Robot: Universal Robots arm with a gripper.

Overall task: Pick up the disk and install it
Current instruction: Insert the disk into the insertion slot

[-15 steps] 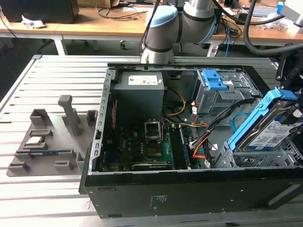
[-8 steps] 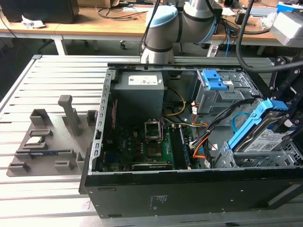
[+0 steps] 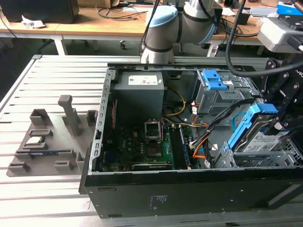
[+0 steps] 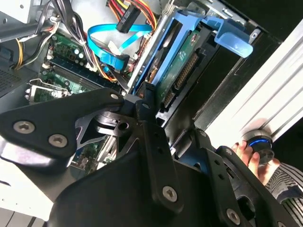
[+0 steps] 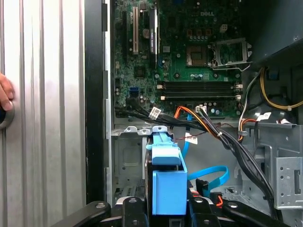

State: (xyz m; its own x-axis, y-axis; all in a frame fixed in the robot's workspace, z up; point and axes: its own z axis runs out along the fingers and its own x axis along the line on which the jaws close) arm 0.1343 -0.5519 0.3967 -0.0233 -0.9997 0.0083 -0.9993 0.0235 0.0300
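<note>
The gripper [image 5: 166, 210] was clenched on the disk [image 3: 261, 141], its dark fingers [image 5: 135, 208] pressing the bright blue frame from either side, as the first wrist view showed; the drive hung tilted just beyond the fingertips, partly down into the grey metal drive bay [image 3: 226, 158] at the corner of the open computer case [image 3: 189, 189] nearest the pincer. Judged from its metal body and bare circuit board with connector pins, seen in the second wrist view, the disk was stiff, fairly heavy for its size and sensitive to knocks; the plastic frame was the safer place to hold, since its flat sides gave the fingers purchase away from the electronics, though smooth plastic could slip if the grip loosened. One drive in a frame was in the pincer. Farther from it, higher in the case, sat a blue plastic latch, fixed on the grey metal drive cage. One grey power-supply box [image 3: 139, 90] and one green motherboard [image 5: 189, 52] lay deeper inside, and a person's hand [image 4: 253, 158] rested on a round button [image 4: 259, 144] outside the case, beside the arm
</note>
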